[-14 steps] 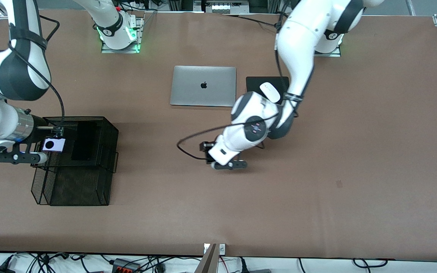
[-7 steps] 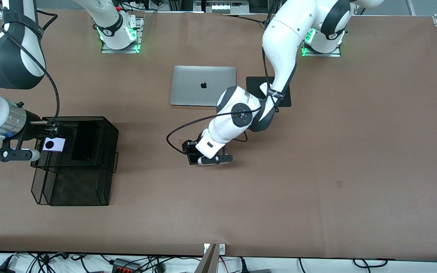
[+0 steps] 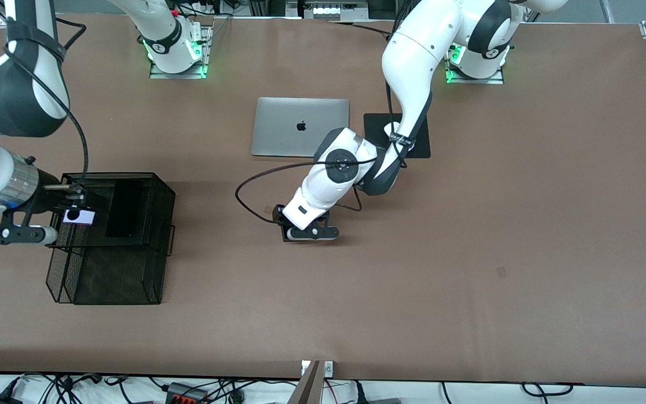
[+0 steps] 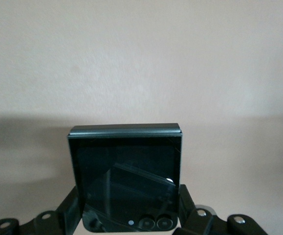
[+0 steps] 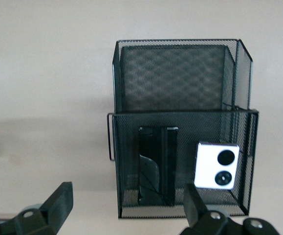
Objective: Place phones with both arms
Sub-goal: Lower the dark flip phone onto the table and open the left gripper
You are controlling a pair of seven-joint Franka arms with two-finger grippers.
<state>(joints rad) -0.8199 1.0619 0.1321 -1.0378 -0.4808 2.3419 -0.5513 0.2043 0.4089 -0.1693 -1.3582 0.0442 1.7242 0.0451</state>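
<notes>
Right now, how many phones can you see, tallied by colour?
White: 1, the flip phone in the mesh organizer.
Black: 2, the slim slab beside it in the same organizer, and the flip phone between the left gripper's jaws.
Total: 3.

The only sign that can be made out is the dark apple-shaped brand logo at the centre of the closed silver laptop [image 3: 300,127], which lies in the upper middle of the front view. No words, numbers or labels can be read anywhere else: the small round badges on the arm bases along the top edge of that view are too small to make out, and neither wrist view shows any writing.
</notes>
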